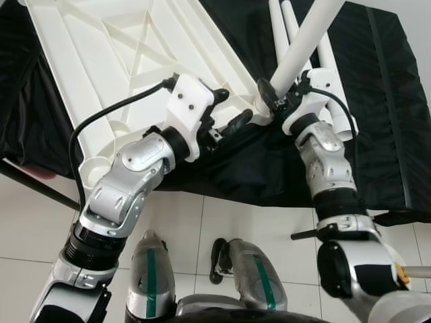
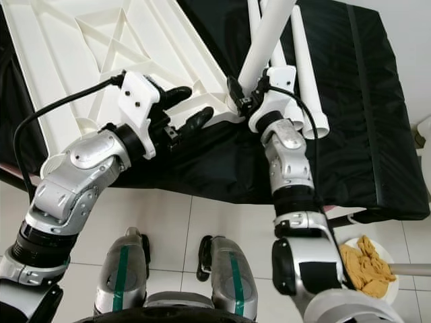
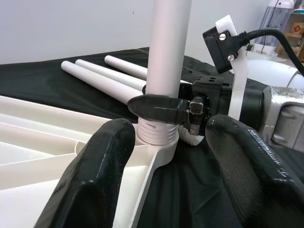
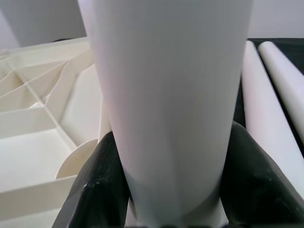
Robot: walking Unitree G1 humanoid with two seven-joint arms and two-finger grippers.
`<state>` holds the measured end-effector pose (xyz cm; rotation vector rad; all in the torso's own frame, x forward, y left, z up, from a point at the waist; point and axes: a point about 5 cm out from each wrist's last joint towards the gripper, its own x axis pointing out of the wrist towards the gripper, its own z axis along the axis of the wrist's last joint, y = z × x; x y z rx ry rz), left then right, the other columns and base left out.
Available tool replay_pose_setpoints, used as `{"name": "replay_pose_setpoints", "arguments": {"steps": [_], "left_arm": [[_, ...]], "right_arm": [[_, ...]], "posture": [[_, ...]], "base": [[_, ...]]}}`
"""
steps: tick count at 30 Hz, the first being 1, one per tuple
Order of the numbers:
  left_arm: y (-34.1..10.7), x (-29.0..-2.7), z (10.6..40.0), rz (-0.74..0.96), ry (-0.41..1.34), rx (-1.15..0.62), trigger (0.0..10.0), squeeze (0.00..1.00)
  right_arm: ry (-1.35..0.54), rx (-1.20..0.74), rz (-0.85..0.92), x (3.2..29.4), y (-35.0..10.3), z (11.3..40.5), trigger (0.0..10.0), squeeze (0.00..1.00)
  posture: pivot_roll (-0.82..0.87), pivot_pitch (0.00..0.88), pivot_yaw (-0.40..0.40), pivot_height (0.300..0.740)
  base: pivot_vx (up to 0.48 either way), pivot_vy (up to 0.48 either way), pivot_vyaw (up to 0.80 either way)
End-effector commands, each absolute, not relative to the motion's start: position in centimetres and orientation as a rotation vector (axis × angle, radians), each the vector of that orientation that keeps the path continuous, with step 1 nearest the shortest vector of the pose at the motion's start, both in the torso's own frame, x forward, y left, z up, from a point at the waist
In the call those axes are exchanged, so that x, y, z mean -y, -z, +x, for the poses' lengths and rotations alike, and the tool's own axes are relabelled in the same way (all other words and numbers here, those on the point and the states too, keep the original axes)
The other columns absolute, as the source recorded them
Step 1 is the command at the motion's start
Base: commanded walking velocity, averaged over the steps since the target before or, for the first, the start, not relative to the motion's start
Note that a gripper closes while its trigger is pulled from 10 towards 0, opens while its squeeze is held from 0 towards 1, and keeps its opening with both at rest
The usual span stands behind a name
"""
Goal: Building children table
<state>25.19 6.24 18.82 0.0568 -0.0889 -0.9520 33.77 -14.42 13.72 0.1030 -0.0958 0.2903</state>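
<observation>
The white table top [image 1: 121, 47] lies upside down on a black cloth. A white leg [image 1: 306, 40] stands tilted in the socket [image 3: 154, 137] at its near right corner. My right gripper [image 1: 273, 94] is shut on the leg just above the socket, its fingers [image 4: 102, 185] pressed against both sides of the tube. My left gripper [image 1: 229, 108] is open at the table top's near edge, just left of that corner. Its fingers [image 3: 95, 175] stand on either side of the rim, aimed at the socket. Three spare legs [image 2: 306, 74] lie on the cloth beyond the corner.
The black cloth [image 2: 363, 101] covers a low surface that ends close in front of my legs. On the tiled floor at the right sits a white plate [image 2: 387, 254] with a yellow cloth. A dark bar [image 1: 34, 182] runs along the left.
</observation>
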Motion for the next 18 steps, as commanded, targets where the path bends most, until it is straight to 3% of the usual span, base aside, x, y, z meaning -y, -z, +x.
{"name": "replay_pose_setpoints", "arguments": {"steps": [1, 9, 18], "left_arm": [[-18.7, -5.9, 25.0, 0.059, 0.977, 0.080, 10.0, 0.00], [-18.7, -5.8, 25.0, 0.056, 0.978, 0.081, 10.0, 0.00], [-18.7, -5.6, 24.9, 0.052, 0.979, 0.082, 10.0, 0.00]], "right_arm": [[-0.170, 0.059, 0.165, 15.0, -12.9, 33.3, 10.0, 0.00], [0.055, 0.050, 0.159, 15.3, -12.4, 32.4, 10.0, 0.00], [0.064, 0.036, 0.184, 14.1, -12.4, 31.8, 10.0, 0.00]], "posture": [[0.10, 0.058, -0.096, 0.740], [0.10, 0.061, -0.100, 0.740], [0.10, 0.060, -0.104, 0.740]], "base": [[0.000, 0.000, 0.00], [0.000, 0.000, 0.00], [0.000, 0.000, 0.00]]}}
